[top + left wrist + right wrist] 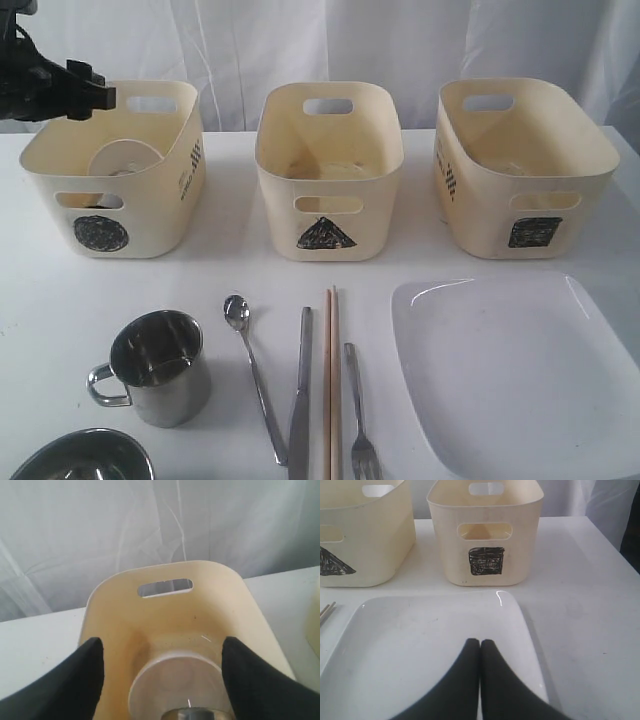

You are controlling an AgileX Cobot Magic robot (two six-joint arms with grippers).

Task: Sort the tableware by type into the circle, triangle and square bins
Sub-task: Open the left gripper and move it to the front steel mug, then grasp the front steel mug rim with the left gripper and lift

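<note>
My left gripper (95, 95) (161, 646) hangs open over the circle bin (110, 170) (115, 625), holding nothing. A round pale bowl-like piece (175, 680) (125, 158) lies inside it, beside a steel piece (197, 714) cut off by the frame. The triangle bin (330, 170) and square bin (520, 165) (485, 540) stand to the right. In front lie a steel mug (155, 368), a bowl (85, 458), a spoon (250, 370), a knife (300, 400), chopsticks (332, 380) and a fork (358, 410). My right gripper (480, 642) is shut and empty above the white plate (420, 640) (510, 370); the exterior view does not show it.
A white curtain (330, 40) hangs behind the bins. The white table (40, 300) runs to its right edge (620, 555) just past the square bin. The triangle bin's corner (365, 540) shows in the right wrist view.
</note>
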